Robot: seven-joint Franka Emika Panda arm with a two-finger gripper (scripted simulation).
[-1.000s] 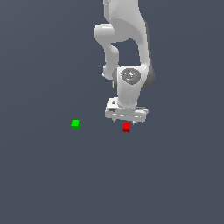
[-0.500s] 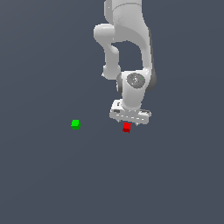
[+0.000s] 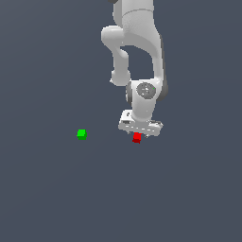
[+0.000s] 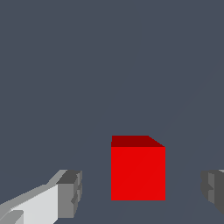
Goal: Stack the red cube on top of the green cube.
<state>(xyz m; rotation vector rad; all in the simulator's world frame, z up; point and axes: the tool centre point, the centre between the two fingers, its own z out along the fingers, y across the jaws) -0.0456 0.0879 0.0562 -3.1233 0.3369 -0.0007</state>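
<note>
The red cube [image 3: 137, 138] rests on the grey floor directly under my white gripper [image 3: 139, 134]. In the wrist view the red cube [image 4: 138, 171] sits between the two grey fingertips [image 4: 71, 193], with clear gaps on both sides, so my gripper [image 4: 141, 191] is open and touches nothing. The green cube [image 3: 82, 134] lies apart, toward the exterior view's left, at about the same depth as the red one. It does not appear in the wrist view.
The white arm [image 3: 137, 56] rises above the gripper toward the top of the exterior view. Plain grey floor [image 3: 56, 198] surrounds both cubes.
The gripper has come down closer over the red cube. Both cubes lie where they were.
</note>
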